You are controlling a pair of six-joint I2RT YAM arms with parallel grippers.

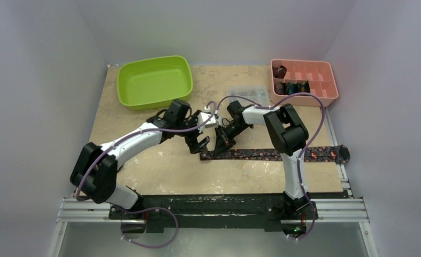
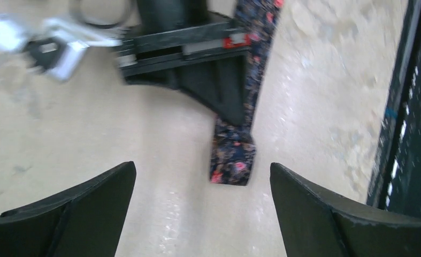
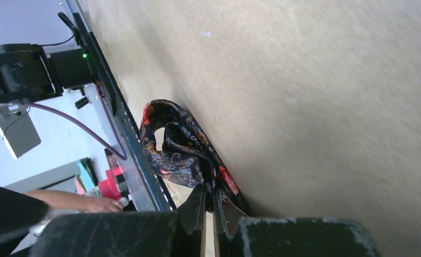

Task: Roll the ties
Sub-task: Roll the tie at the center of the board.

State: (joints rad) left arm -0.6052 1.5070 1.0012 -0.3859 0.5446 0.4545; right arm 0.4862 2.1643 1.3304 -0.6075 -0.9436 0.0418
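Note:
A long black tie [image 1: 283, 155] with red-pink floral dots lies flat across the table's near half, running left to right. My right gripper [image 1: 219, 145] is shut on it close to its left end. In the right wrist view the fingertips [image 3: 224, 206] pinch the fabric, and the tie [image 3: 178, 144] is bunched just ahead of them. My left gripper [image 1: 198, 145] is open just left of the tie's end. In the left wrist view the gripper [image 2: 201, 167] hovers over bare table, the tie's end [image 2: 232, 160] just ahead. Several rolled ties [image 1: 296, 87] sit in the pink box.
A lime green bin [image 1: 154, 80] stands at the back left. A pink divided box [image 1: 326, 88] stands at the back right. A clear plastic packet [image 1: 245, 93] lies between them. The metal rail [image 1: 213, 210] runs along the near edge.

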